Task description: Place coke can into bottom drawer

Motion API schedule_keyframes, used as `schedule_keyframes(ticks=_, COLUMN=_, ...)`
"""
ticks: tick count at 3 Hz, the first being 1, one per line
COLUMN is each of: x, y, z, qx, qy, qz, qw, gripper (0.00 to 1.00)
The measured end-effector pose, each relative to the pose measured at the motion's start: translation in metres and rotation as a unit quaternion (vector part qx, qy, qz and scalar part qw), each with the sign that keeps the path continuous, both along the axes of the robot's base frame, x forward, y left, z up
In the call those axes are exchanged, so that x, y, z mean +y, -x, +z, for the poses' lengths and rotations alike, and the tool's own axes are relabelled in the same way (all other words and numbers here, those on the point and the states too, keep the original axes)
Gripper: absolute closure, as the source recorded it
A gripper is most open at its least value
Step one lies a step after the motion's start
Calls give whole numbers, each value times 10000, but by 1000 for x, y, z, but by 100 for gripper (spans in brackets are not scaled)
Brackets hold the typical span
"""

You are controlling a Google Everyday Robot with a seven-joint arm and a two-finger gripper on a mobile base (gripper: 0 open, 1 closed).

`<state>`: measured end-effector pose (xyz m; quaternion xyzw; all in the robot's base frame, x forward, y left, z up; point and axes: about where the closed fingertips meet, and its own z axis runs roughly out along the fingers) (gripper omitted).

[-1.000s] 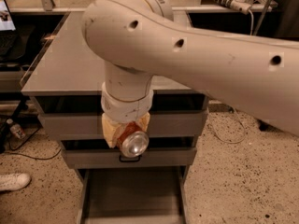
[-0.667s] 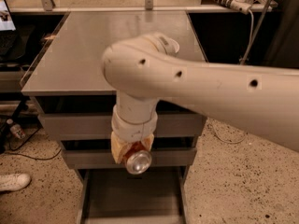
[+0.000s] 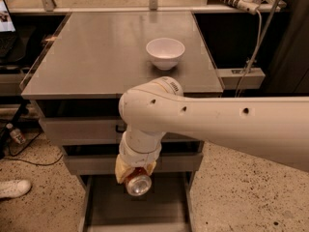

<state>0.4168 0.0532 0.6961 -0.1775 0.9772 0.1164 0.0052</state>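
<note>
**Can over the drawer: a drop may be too high or too far back**

The gripper [image 3: 136, 176] points down and its tan fingers [image 3: 122, 170] pinch the can [image 3: 139, 185] from 2 sides. The can lies tilted, with 1 silver end turned toward the camera. It hangs over the far part of the open bottom drawer [image 3: 104, 212], close in front of the middle drawer [image 3: 89, 164]. It does not seem to touch the grey floor, but how high it hangs I cannot tell.

The thick white arm [image 3: 217, 124] comes in from the right and crosses in front of the top drawer [image 3: 79, 129].

What may go wrong, in my judgement:

- If the fingers let go from this height, the can lands on its round side and may roll, hit the left or right wall, or bounce.
- The can is near the far edge of the opening. A small move farther could press it against the front of the middle drawer and turn it in the grip.
- The grip covers only part of the can, so a fast descent may let it slip early.
- The wrist is wide, so lowering it off the centre may brush a side wall.

The bowl [image 3: 165, 52] on the cabinet top [image 3: 96, 57] is well apart and at no risk.
</note>
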Motion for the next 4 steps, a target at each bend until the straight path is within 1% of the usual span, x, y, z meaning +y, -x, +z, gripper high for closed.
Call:
schedule_keyframes(ticks=1, x=0, y=0, z=0, qx=0, qy=0, qz=0, qw=10000, gripper=100)
schedule_keyframes(ticks=2, x=0, y=1, z=-21, qx=85, qy=-130, qz=-142, qw=9998, gripper=100)
schedule_keyframes(ticks=3, x=-9, y=3, z=-89, qx=435, qy=-283, qz=-678, qw=9963, gripper=100)
schedule_keyframes(ticks=4, x=-13, y=1, z=-160, qx=793, qy=-494, qz=-1198, qw=9884, gripper=100)
